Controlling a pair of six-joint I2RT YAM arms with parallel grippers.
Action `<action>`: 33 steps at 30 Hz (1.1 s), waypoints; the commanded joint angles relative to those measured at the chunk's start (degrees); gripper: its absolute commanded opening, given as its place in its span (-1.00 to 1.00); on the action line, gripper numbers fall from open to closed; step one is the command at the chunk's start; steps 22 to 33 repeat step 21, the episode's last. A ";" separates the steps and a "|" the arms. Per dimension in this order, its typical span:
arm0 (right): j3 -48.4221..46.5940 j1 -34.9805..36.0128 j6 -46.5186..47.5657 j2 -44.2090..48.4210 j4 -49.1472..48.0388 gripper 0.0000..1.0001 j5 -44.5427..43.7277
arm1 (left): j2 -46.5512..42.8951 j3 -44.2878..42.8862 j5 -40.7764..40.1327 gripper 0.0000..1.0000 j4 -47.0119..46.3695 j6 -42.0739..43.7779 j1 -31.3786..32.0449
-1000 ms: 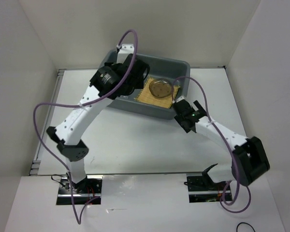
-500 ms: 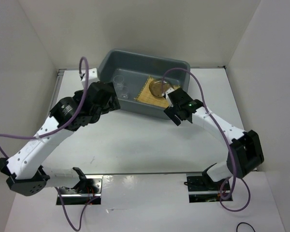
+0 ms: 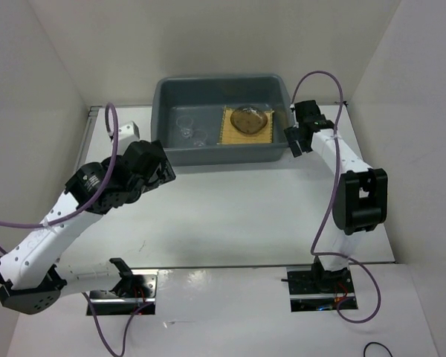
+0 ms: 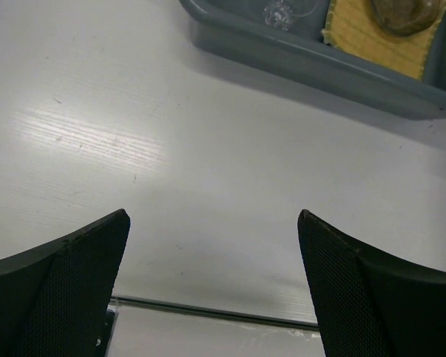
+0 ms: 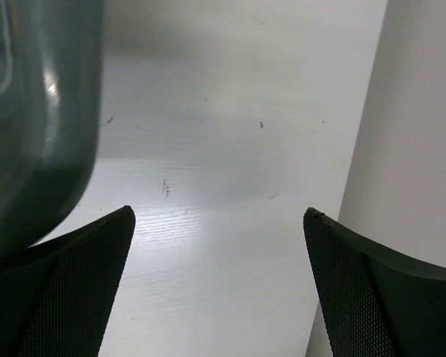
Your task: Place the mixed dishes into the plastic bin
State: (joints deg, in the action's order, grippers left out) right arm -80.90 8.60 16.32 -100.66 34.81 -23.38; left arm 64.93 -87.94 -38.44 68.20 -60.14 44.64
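Left tool (image 4: 212,223): jaws wide, empty, over bare tabletop (image 4: 208,149); plastic bin (image 4: 297,63) ahead of it, apart
Right tool (image 5: 219,216): jaws wide, empty; bin wall just to its left
Inside bin: woven mat (image 3: 229,134) lying flat at right-tool end, clear plate (image 3: 249,119) on it; clear cup (image 3: 184,125) at left-tool end
Judgement: no dish seen outside bin; placing appears done, nothing left to load

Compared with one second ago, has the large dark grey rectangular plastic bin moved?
Yes. The bin has turned counterclockwise; its right end swung toward the back wall.
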 commanded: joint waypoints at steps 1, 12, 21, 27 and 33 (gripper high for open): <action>-4.00 0.53 -1.38 1.07 0.07 0.97 1.83 | -1.46 1.72 0.47 1.00 0.80 -2.09 -0.17; 9.53 2.66 -5.32 21.02 8.70 0.97 10.54 | -17.79 20.96 3.10 1.00 -6.32 -0.77 -1.40; 17.97 0.01 -5.33 26.22 5.62 0.97 6.24 | -27.04 26.68 3.29 1.00 -23.18 15.29 -1.40; 17.97 0.01 -5.33 26.22 5.62 0.97 6.24 | -27.04 26.68 3.29 1.00 -23.18 15.29 -1.40; 17.97 0.01 -5.33 26.22 5.62 0.97 6.24 | -27.04 26.68 3.29 1.00 -23.18 15.29 -1.40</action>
